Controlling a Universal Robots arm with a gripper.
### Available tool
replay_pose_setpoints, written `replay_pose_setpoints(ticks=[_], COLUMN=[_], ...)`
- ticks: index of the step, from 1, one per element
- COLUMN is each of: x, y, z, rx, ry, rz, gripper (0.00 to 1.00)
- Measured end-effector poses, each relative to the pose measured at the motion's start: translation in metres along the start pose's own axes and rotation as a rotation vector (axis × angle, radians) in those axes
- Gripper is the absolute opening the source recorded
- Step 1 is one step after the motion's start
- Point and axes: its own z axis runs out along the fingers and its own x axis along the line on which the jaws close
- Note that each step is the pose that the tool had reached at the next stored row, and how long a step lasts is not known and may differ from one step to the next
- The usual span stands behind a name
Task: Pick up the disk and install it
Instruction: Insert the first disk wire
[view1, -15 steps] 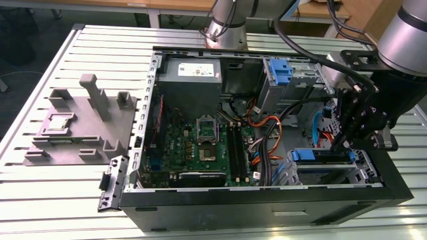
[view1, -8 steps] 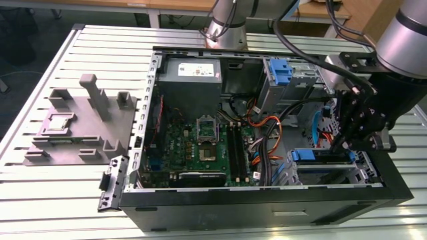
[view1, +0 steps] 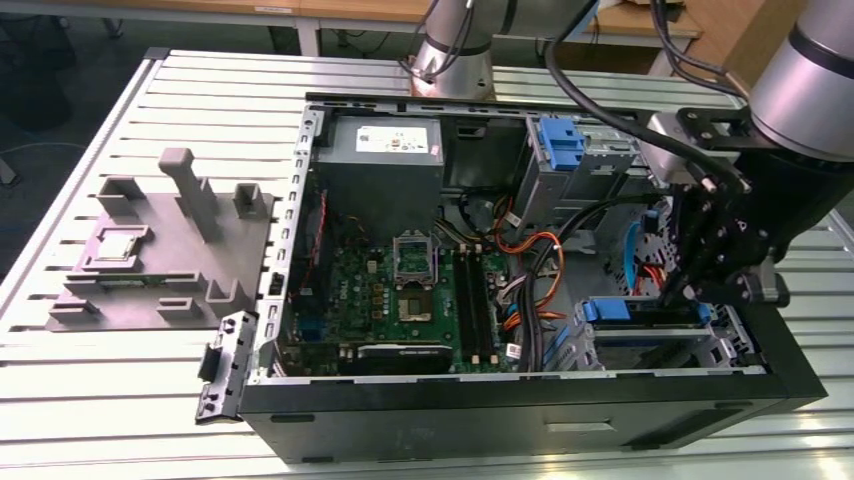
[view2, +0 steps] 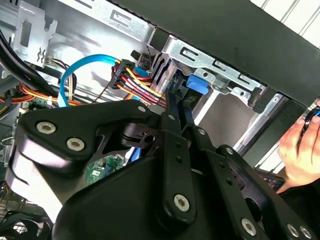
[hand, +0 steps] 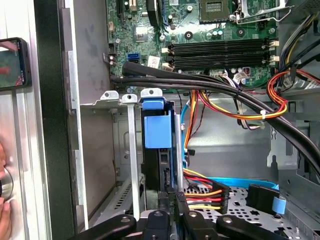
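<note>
The disk (hand: 159, 131) stands edge-on in the metal drive bay (hand: 112, 95) at the corner of the open computer case (view1: 534, 400). Its blue rail and front tab face the camera in the first wrist view. My gripper (hand: 167, 196) is shut on the disk's dark rear edge, with both thin black fingers (view2: 172, 112) pressed close together on it. In the exterior view the gripper (view1: 697, 292) hangs over the case's front right corner, just beside the disk's blue rail (view1: 617, 310).
Thick black cables (hand: 200, 85) and orange-yellow wire bundles (hand: 240, 112) cross close to the bay. A bare blue bracket (view1: 562, 140) sits in the far bay beside the grey power supply (view1: 383, 150). A grey fixture (view1: 160, 250) stands on the table. A person's hand (view2: 300, 147) is near the case.
</note>
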Motion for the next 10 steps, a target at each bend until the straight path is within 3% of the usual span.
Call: replay_pose_setpoints(ticks=[10], x=[0.0001], y=[0.0], z=[0.0005], rx=[-0.0002], ry=[-0.0016], rz=[0.001], gripper=[0.18])
